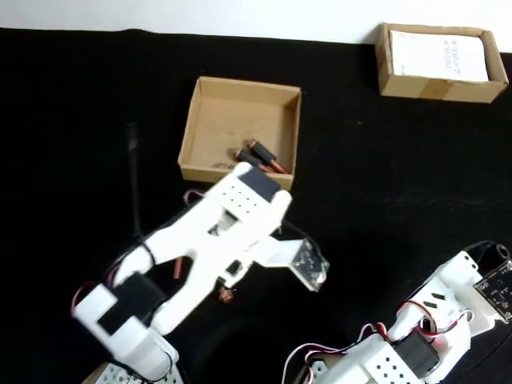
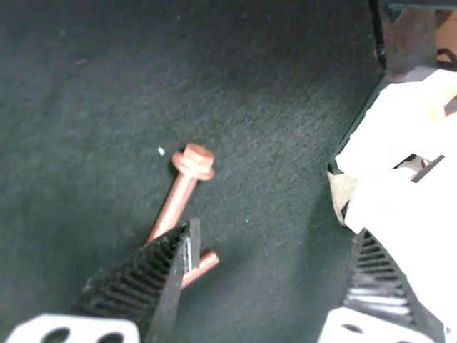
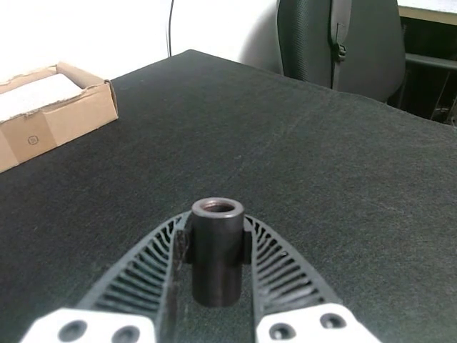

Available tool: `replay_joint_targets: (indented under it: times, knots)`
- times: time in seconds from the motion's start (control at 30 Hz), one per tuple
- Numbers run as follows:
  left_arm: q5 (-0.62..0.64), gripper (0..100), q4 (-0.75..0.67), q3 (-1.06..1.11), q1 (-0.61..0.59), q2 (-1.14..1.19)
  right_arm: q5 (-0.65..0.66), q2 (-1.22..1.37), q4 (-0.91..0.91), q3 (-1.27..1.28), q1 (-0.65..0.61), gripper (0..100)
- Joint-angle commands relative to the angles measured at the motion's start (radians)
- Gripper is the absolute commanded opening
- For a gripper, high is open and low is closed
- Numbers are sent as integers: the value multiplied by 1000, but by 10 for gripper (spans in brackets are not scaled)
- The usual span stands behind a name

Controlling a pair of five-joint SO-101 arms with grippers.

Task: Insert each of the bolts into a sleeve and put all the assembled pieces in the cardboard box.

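Black cloth (image 1: 72, 120) covers the table. Near the left, the left claw (image 2: 275, 232) hangs released over two loose copper bolts — one bolt (image 2: 182, 189) lies partly in sight on the cloth, and a second bolt (image 2: 203, 262) pokes out from behind one finger (image 2: 153, 275). Farther off, toward the middle, the cardboard box (image 1: 228, 116) holds two assembled pieces (image 1: 260, 156) by its near right corner. At the near right, the right claw (image 3: 216, 230) is clenched on a black sleeve (image 3: 216, 264), held upright with its bore facing up. A second box (image 1: 436, 88) with white paper sits at the far right.

The bolts lie a little apart, with cloth showing between them. Closing here could pinch both, or send one rolling away. A bolt caught askew would likely meet the sleeve's bore off-line and jam, or tilt the sleeve in its grip.
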Motion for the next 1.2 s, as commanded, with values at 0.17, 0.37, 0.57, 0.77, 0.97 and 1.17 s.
replay_joint_targets:
  times: [0.17, 0.37, 0.57, 0.77, 0.97, 1.17]
  knots:
    - [-69, 309, -6, -189, 35, 222, 11, -13, -24, 38, -4, 7]
    - [-69, 309, -11, -259, 35, 387, 11, -13, -25, 35, -4, 7]
    - [74, 296, -35, -321, 4, 499, 11, -13, -104, 33, -4, 7]
    - [78, 213, 0, -380, -53, 562, 11, -13, -134, -12, -4, 7]
    - [78, 207, 0, -384, -105, 567, 57, -13, -137, -77, -5, 7]
    - [86, 207, -8, -420, -124, 572, 58, -13, -136, -117, -13, 7]
